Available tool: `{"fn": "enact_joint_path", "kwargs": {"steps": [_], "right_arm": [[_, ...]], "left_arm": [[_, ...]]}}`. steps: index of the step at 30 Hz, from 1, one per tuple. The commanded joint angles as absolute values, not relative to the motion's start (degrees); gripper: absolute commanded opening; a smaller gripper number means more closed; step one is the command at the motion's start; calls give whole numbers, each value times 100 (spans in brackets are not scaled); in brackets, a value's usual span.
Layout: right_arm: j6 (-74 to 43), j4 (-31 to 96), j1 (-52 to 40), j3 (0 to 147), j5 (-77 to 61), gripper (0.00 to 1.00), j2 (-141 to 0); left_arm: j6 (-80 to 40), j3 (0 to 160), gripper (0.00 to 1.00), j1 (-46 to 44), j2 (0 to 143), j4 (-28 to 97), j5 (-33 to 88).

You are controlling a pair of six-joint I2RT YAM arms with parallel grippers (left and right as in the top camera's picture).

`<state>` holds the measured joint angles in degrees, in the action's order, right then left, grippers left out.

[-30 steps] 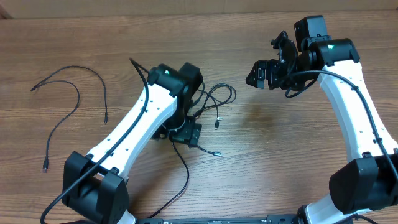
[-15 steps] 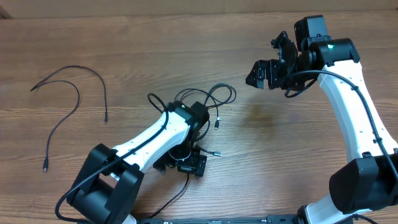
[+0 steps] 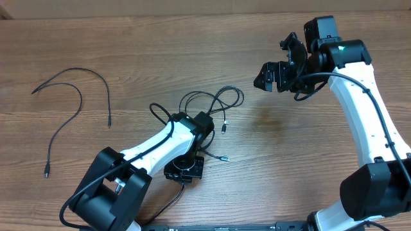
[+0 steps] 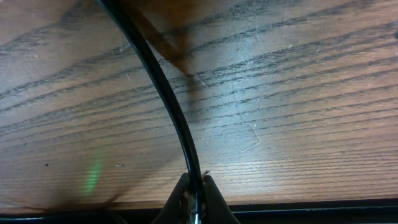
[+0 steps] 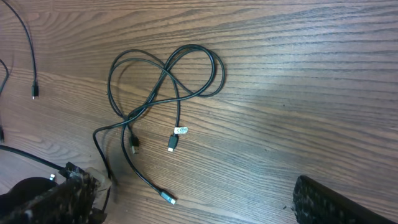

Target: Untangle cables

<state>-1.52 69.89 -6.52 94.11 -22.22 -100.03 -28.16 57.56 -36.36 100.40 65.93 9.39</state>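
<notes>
tangled cables (image 3: 218, 102) partly under left arm (image 3: 160, 144), plug ends (image 3: 223, 128) too small

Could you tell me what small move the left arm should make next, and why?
Probably draw the left gripper slowly away from the tangle: it is shut on one black strand, and the tangle's loops lie loose on the table, so a gentle pull may slide it free.
</notes>
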Motion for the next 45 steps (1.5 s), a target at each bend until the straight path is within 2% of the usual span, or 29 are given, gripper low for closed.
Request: {"fn": "enact_joint_path", "kwargs": {"steps": [1,10,25,36,45], "right_arm": [[-148,6965,-668,9397,-2204,100,-9979],[-148,6965,-668,9397,-2204,100,-9979],[-150,6965,-668,9397,-2204,100,-9979],[-150,6965,-668,9397,-2204,100,-9979],[-148,6965,-668,9397,-2204,100,-9979]], "left_arm": [[-2738,5964,4,-3540,10027,6584,856],[-2368,7677,4,-3148,10027,6945,856],[-2182,10265,4,-2847,10027,6569,840],[-2182,10763,4,-2766,10027,5819,812],[-2182,10761,4,-2766,10031,6125,290]]}}
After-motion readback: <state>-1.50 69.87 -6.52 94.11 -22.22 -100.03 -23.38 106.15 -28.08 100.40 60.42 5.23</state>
